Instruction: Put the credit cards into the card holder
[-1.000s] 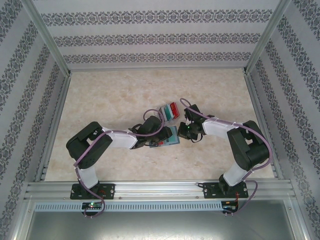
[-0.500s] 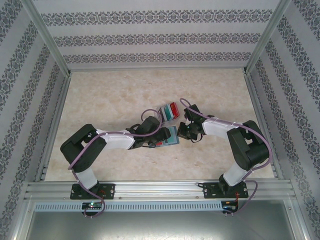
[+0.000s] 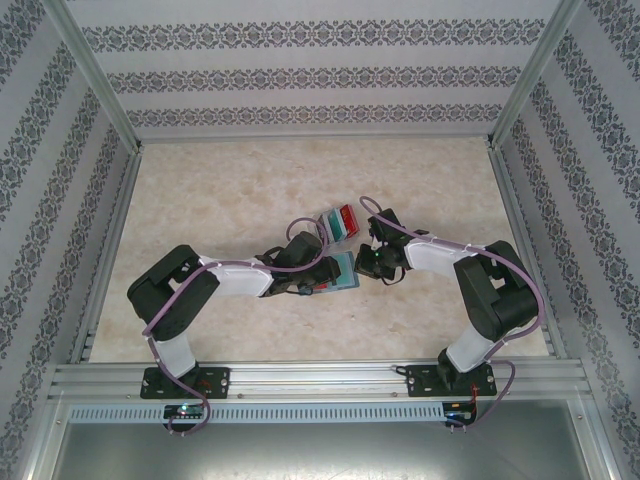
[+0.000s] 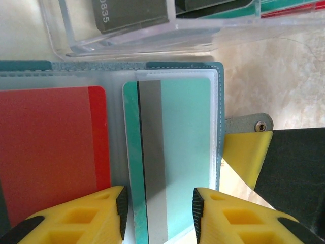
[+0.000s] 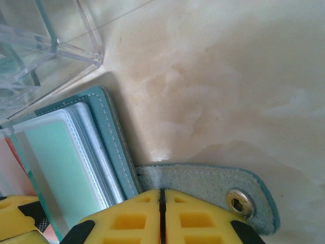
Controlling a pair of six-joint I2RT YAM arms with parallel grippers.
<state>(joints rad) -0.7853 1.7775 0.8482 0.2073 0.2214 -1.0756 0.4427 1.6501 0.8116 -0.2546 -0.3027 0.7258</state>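
The top view is showing both arms meeting beside the clear box point(image 3: 337, 222), which is standing near the middle of the table point(image 3: 220, 190) and holding more cards point(image 3: 346, 217) in red and teal. The wallet point(image 3: 343, 271) is lying open and flat just beside the box, on its near side, and the arms are hiding most of it here. The left wrist view is giving what the top view cannot. The wallet's clear sleeves are facing up, with a red card point(image 4: 51, 152) sitting in the sleeve farther from the strap and a teal card point(image 4: 175, 152), its grey stripe up, lying in the sleeve next to it. The left gripper point(image 4: 160, 208) is hovering over the teal card with its jaws partway apart. The card's long edges are running under the yellow fingertips point(image 4: 96, 216), so nothing is being pinched. Whether the tips are touching the sleeve I cannot tell. In that same view a dark card point(image 4: 132, 12) is standing inside the box, showing the digits 835. The right wrist view is adding the far side. The right gripper point(image 5: 161, 198) is squeezed tight, its fingers meeting on the wallet's strap point(image 5: 203, 180) just short of the metal snap point(image 5: 237, 202), and the strap is lying flat on the table. The box corner is sitting just beyond the wallet's stitched edge.
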